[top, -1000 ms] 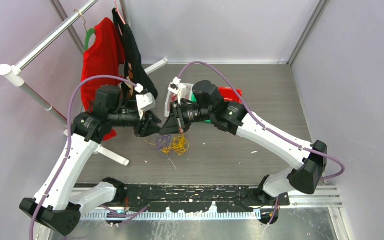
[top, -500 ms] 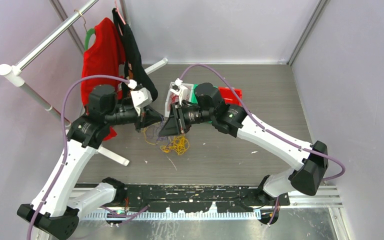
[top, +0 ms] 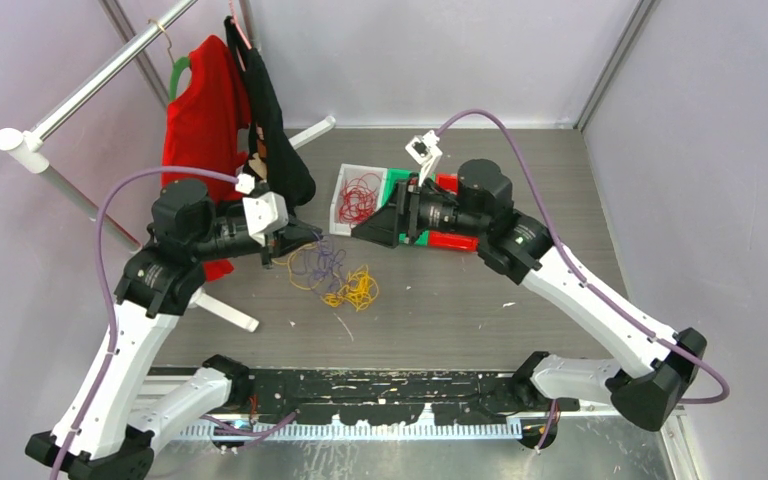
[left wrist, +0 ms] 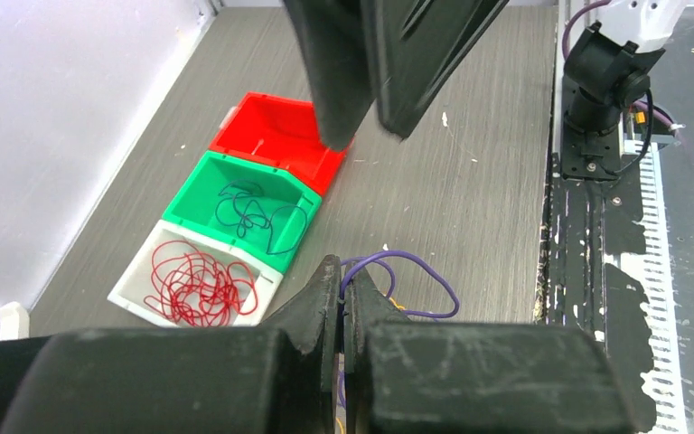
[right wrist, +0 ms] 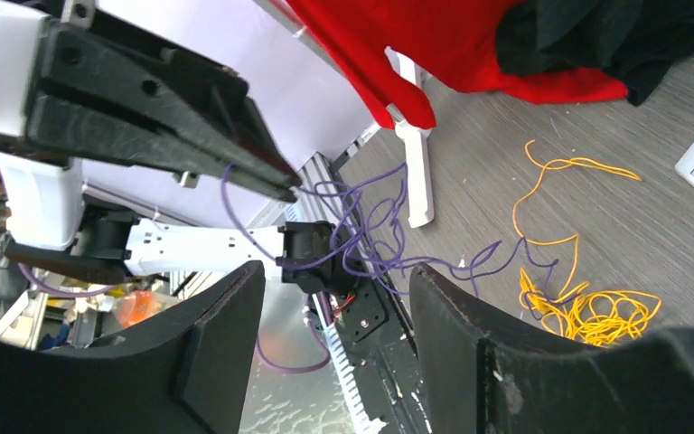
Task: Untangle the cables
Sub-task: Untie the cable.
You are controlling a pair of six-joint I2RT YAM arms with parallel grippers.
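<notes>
Tabletop (top: 540,200): left jaws now clamp purple cables (top: 322,265); right jaws have opened, withdrawn over bins (left wrist: 276,136).

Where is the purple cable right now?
In the top view, the purple cable sits left of centre, pinched in the shut left gripper and trailing down beside the yellow cables, nearer the arms than the white bin.

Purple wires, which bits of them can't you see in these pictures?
- Left wrist view: the purple cables vanish behind the left gripper.
- Top view: their knots are too small to follow.
- Right wrist view: the right gripper covers their lower loops.
</notes>
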